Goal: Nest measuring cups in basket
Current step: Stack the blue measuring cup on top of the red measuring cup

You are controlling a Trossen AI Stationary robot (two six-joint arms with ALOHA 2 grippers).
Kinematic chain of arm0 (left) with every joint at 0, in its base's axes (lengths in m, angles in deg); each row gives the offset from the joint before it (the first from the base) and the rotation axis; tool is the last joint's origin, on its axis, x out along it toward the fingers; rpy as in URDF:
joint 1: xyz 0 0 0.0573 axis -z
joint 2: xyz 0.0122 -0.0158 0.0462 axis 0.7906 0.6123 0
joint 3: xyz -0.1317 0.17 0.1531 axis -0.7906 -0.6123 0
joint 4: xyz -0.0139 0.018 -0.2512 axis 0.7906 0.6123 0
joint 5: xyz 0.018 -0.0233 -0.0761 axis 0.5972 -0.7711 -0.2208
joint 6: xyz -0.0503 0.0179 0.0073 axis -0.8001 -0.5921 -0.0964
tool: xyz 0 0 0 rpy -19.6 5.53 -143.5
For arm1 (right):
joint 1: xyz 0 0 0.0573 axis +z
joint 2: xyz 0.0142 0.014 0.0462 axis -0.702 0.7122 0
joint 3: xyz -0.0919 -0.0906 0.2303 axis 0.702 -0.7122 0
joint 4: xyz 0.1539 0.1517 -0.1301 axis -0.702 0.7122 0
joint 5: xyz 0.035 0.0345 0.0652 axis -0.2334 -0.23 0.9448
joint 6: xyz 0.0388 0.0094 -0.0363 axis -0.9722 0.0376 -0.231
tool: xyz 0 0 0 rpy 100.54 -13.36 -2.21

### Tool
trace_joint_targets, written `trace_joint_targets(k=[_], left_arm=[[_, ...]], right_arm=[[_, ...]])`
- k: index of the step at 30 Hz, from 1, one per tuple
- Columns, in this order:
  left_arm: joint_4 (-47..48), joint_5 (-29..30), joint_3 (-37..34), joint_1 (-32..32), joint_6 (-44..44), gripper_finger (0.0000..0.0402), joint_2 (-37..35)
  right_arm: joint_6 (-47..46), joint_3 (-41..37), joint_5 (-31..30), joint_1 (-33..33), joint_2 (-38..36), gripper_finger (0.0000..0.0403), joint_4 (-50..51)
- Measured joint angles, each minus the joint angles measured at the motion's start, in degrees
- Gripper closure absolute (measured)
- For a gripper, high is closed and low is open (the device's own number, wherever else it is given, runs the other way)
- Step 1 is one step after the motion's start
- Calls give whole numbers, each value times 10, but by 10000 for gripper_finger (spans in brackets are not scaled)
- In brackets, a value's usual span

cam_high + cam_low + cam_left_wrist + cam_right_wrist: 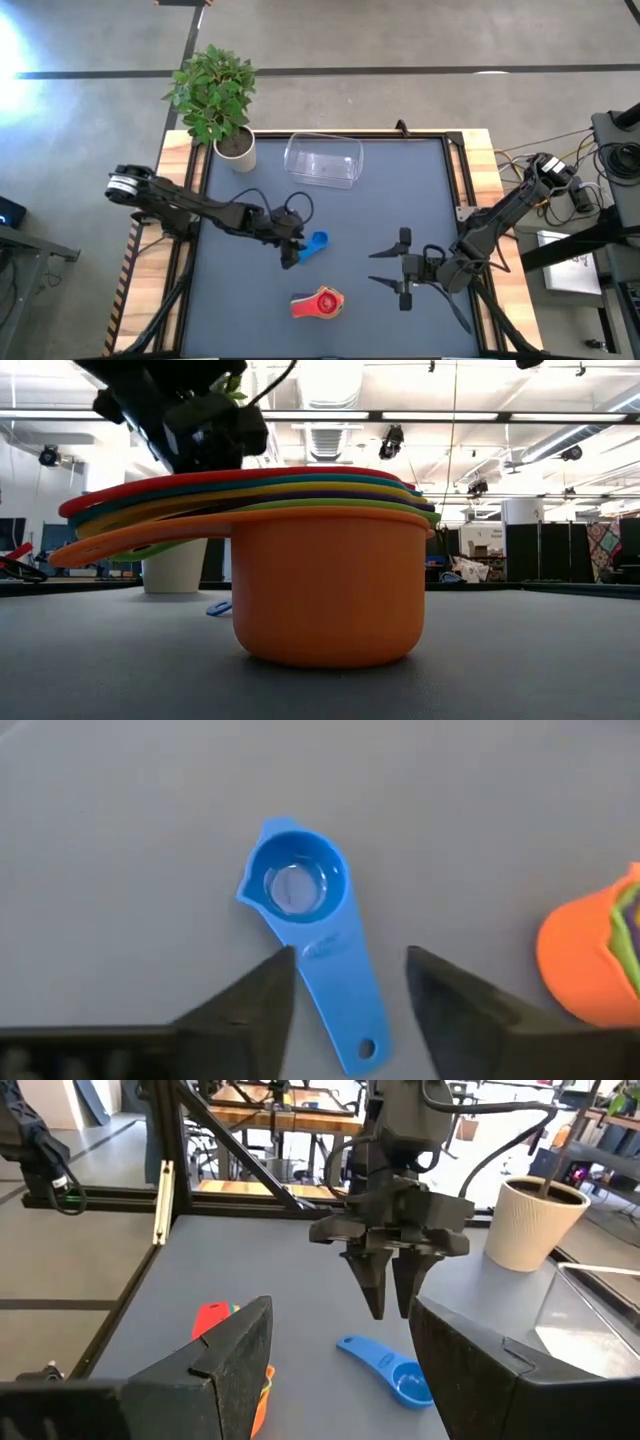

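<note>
The left gripper (291, 247) hovers over the handle of the blue measuring cup (303, 925), its fingers parted with the handle between them but not touching. The cup lies on the table, apart from the nested stack of cups (317, 303) and the empty basket (323, 160). The thin, flat handle could slip away if the fingers close too high. The right gripper (403, 268) waits partly open near the stack.

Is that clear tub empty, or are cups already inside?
Empty: the basket holds no cups. The blue cup and stacked cups lie on the table.
</note>
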Motion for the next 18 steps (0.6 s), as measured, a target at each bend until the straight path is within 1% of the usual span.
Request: trace_joint_targets(k=[4,6,8,12,14,18], left_arm=[[10,1,26,0,-12,155,40],[35,1,50,0,-20,125,67],[88,5,80,1,-29,104,96],[193,46,138,4,-57,94,147],[203,59,153,6,-60,96,160],[196,58,169,12,-60,102,176]], right_arm=[[-5,-3,0,0,0,179,2],[-5,-4,0,0,0,179,2],[-5,-4,0,0,0,179,2],[-5,-6,0,0,0,179,2],[-5,-8,0,0,0,179,3],[-4,-9,0,0,0,179,3]])
